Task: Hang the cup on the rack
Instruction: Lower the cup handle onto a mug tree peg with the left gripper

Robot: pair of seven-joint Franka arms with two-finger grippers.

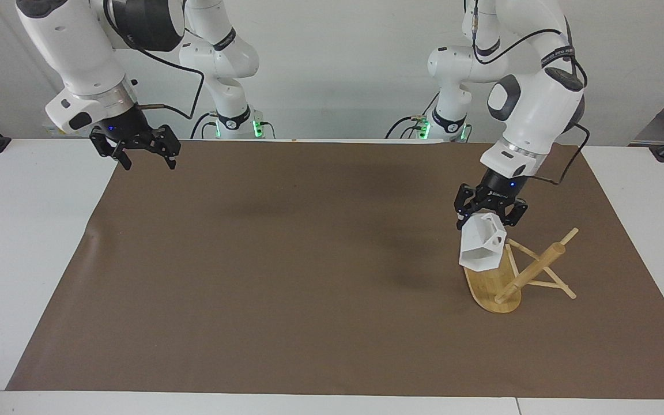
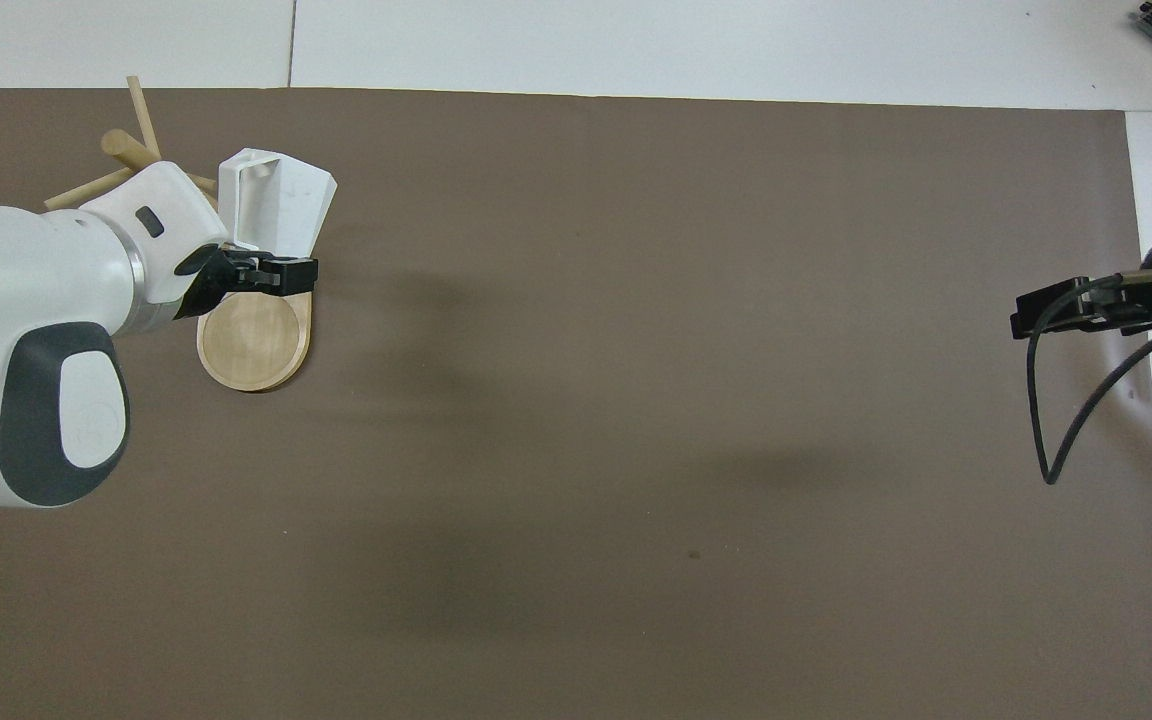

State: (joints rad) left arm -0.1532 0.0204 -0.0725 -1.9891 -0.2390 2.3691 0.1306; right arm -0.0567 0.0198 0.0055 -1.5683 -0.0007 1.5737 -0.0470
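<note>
1. Below the left gripper [image 1: 489, 218], the cup [image 1: 482, 249] is held up in the air, clamped at its upper end between the closed fingers.
2. The cup is carried tilted, its open mouth turned downward and away from the robots, with its blocky handle seen close under the gripper in the facing view.
3. Directly under the gripper and the cup, the flat oval base of the rack [image 1: 490, 291] is seen on the brown mat [image 1: 286, 271].
4. The rack is found standing on the mat: its base lies flat, and its thick post slants away from the gripper toward the left arm's end of the table, with the thin pegs crossing it.
5. Whether the cup touches one of the pegs cannot be told; in the facing view a peg is seen just beside the cup's lower edge.
6. In the overhead view, the left gripper [image 2: 271, 272] is seen over the rack's base [image 2: 254, 345], and the cup [image 2: 276, 200] is projected from it, away from the robots.
7. At the right arm's end of the table, the right gripper [image 1: 143, 151] is held high over the mat's edge with its fingers spread apart and nothing between them.
8. The right arm is kept waiting, well apart from the cup and the rack.
</note>
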